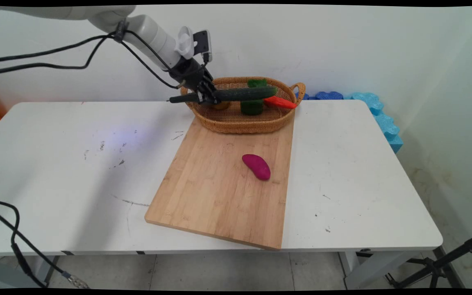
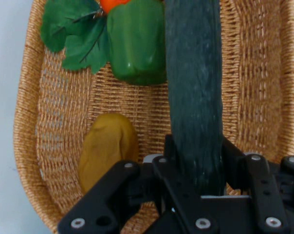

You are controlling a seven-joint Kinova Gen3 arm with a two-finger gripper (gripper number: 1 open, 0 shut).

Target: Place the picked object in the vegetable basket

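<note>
white arm reaching in from upper left, tool clamped shut

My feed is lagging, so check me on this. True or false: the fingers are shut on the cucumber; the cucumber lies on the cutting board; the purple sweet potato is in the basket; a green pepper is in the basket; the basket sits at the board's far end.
1. The gripper is shut on the cucumber: true.
2. The cucumber lies on the cutting board: false, it is held above the basket.
3. The purple sweet potato is in the basket: false, it lies on the board.
4. A green pepper is in the basket: true.
5. The basket sits at the board's far end: true.
</note>
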